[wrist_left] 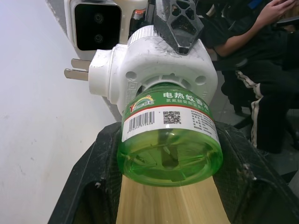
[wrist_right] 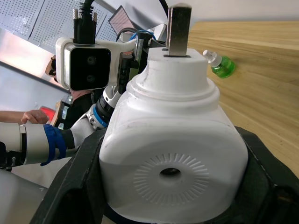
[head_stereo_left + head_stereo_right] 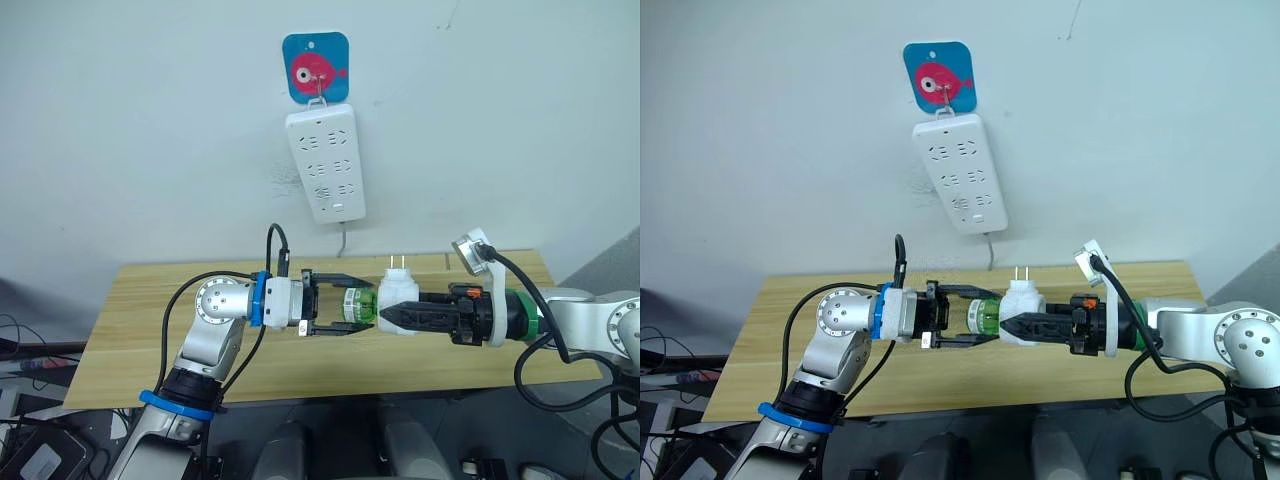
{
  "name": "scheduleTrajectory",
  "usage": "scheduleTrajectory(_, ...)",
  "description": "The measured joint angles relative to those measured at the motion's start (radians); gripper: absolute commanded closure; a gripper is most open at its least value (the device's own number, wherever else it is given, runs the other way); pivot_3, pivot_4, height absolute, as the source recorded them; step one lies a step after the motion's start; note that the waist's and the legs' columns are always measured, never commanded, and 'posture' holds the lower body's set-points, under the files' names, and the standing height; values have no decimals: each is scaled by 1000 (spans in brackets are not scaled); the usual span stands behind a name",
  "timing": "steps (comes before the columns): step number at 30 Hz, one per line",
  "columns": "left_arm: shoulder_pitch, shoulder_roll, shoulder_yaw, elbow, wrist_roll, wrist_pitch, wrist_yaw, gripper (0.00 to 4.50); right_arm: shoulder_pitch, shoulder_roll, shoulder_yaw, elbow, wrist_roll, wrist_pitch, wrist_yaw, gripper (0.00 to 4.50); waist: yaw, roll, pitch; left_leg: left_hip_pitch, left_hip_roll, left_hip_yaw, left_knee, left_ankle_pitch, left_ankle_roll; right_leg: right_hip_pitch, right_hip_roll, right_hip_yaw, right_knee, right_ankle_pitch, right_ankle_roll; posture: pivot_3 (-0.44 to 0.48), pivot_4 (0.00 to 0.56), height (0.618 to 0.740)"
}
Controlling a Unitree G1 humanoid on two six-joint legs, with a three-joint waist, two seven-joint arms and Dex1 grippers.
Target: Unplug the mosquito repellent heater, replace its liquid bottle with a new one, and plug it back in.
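Above the desk (image 3: 150, 330), the mosquito repellent heater (image 3: 398, 297) is being pinched by the right tool (image 3: 392, 315), prongs up; its green bottle (image 3: 360, 305) is lying leftward between the spread left tool (image 3: 345, 303) fingers, axis running left-right.

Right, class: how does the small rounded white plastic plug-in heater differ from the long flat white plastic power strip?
The small rounded white plastic heater is stubby and domed; the long flat white plastic power strip is a slim slab. The heater bears two metal prongs, pointing up; the strip bears rows of sockets. The heater is clamped in the right gripper; the strip hangs on the wall. Both are white plastic.
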Motion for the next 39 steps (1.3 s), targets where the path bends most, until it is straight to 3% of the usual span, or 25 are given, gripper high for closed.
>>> scheduleTrajectory(2, -3, 6, -1, -7, -2, 21, -1, 2240, 0, 0, 0, 0, 1, 0, -1, 1468, 0, 0, 0, 0, 0, 0, 0, 0, 0, 0, 0, 0, 0, 0, 0, -147, 178, 740)
scheduleTrajectory(5, -31, 66, -21, -77, -40, 215, 4, 2240, -1, 1, 1, 0, 2, -1, -3, 1468, -2, 0, 0, 0, 0, -1, 0, 0, 0, 0, 2, 0, 0, 0, 0, -147, 178, 740)
scheduleTrajectory(9, -143, 205, -61, -207, -235, 823, 54, 2240, -9, 1, 1, 2, 1, -6, 0, 1468, -5, 0, 0, 0, 0, -2, 0, 0, 0, 0, 4, -1, 1, 0, 1, -143, 179, 740)
scheduleTrajectory(12, -253, 253, -62, -203, -416, 1234, 77, 2240, -18, 1, 0, -1, 3, -2, 25, 1468, -6, 0, 0, 0, 0, -3, 0, 0, 0, 0, 5, -2, 1, -1, 2, -145, 178, 740)
scheduleTrajectory(16, -343, 250, -32, -131, -580, 1592, 127, 2240, -24, 0, -1, -11, -4, -2, 53, 1468, -7, 0, 0, 0, 0, -3, 0, 0, 0, 0, 5, -2, 1, -1, 2, -149, 177, 740)
scheduleTrajectory(24, -382, 219, 14, -34, -692, 1831, 187, 2240, -25, 0, 0, -28, -21, -7, 77, 1468, -5, 0, 0, 0, 0, -2, 0, 0, 0, -1, 4, -2, 2, -1, 1, -154, 179, 740)
scheduleTrajectory(36, -379, 229, 23, 5, -747, 1924, 183, 2240, -22, -1, 6, -63, -46, -15, 98, 1468, -4, 0, 0, 0, 0, -2, 0, 0, 0, -1, 2, -1, 2, -1, 0, -154, 181, 740)
scheduleTrajectory(39, -359, 321, 92, 92, -734, 1965, 203, 2240, 1, -67, -13, -36, -74, 6, 99, 1468, -9, 0, 1, 0, 0, -1, 0, 0, 0, -3, 2, -1, 3, -1, 0, -151, 181, 740)
